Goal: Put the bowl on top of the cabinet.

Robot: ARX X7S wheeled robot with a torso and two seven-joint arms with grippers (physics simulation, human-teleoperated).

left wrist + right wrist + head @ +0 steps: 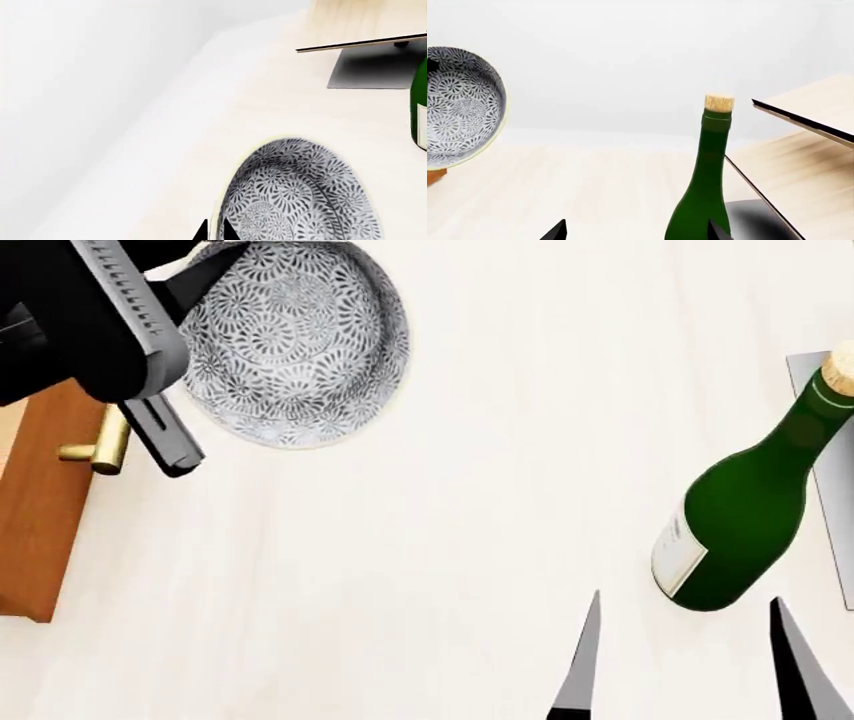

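Item 1, bowl (294,345): held by the left gripper (213,231), whose tips pinch the rim, 1 inside and 1 outside. The right wrist view shows it raised above the counter (441,560) and tipped so its patterned inside faces sideways; a rim grip leaves the foot free for setting down, in my judgement.

Item 2, cabinet (40,510): just beside the left gripper, on its outer side. Only a reddish-brown edge and 1 brass handle (96,448) show. The bowl is not yet over it.

Item 3, right gripper (683,665): jaws spread wide, holding nothing, idle just short of the green bottle (741,515).

Item 4, green bottle: upright, corked, behind the right gripper's right-hand tip in the right wrist view. A pale label (671,555) shows; no writing can be read.

Item 5, plywood rack (804,122): beyond the bottle, on a dark-grey base (373,70). No markings.
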